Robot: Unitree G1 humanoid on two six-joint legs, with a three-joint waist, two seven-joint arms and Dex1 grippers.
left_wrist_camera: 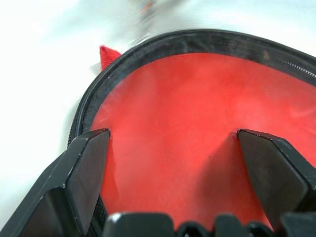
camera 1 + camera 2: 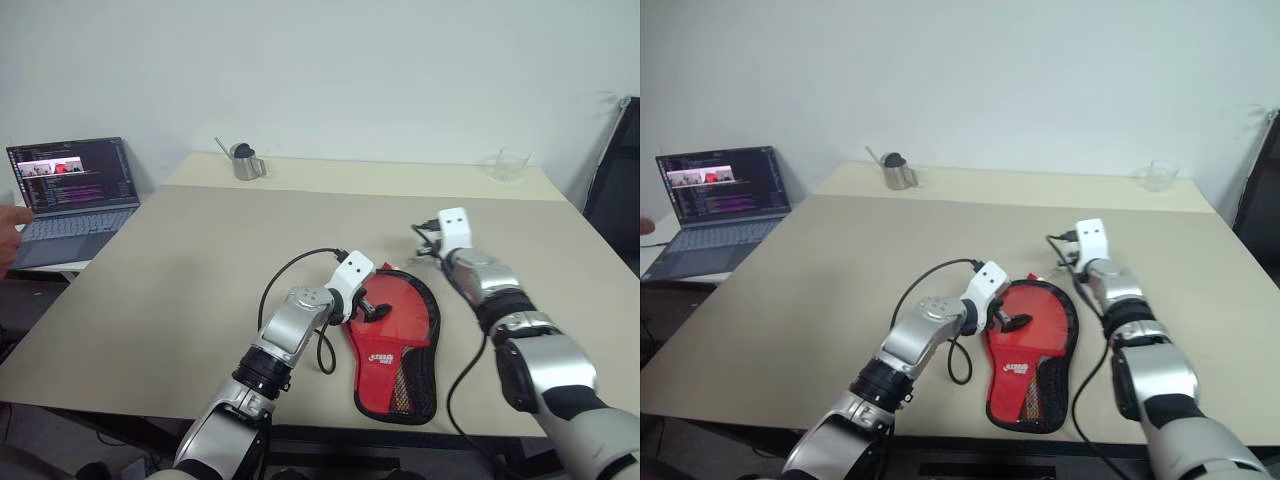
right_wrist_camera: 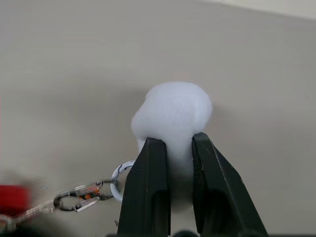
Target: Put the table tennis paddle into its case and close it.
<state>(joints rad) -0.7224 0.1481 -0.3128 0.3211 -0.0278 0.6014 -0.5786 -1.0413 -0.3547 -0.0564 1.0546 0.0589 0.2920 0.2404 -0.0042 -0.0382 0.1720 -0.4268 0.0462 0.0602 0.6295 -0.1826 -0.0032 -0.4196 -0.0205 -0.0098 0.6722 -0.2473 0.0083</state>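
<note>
The case (image 2: 395, 340) lies flat on the tan table (image 2: 200, 270), red side with white logo and black mesh pocket facing up, black zip rim (image 1: 163, 42) around it. My left gripper (image 2: 372, 308) hovers open over the round red part, fingers (image 1: 86, 168) spread just above the fabric. To the case's right my right gripper (image 3: 178, 140) is shut on the white ball (image 3: 173, 113). The ball's chain (image 3: 84, 195) runs back toward the case. The table tennis paddle is hidden.
A laptop (image 2: 75, 195) sits off the table's left side, with a person's hand (image 2: 8, 230) by it. A metal cup (image 2: 245, 162) stands at the back and a clear glass (image 2: 511, 163) at the back right. A dark object (image 2: 620, 180) borders the right edge.
</note>
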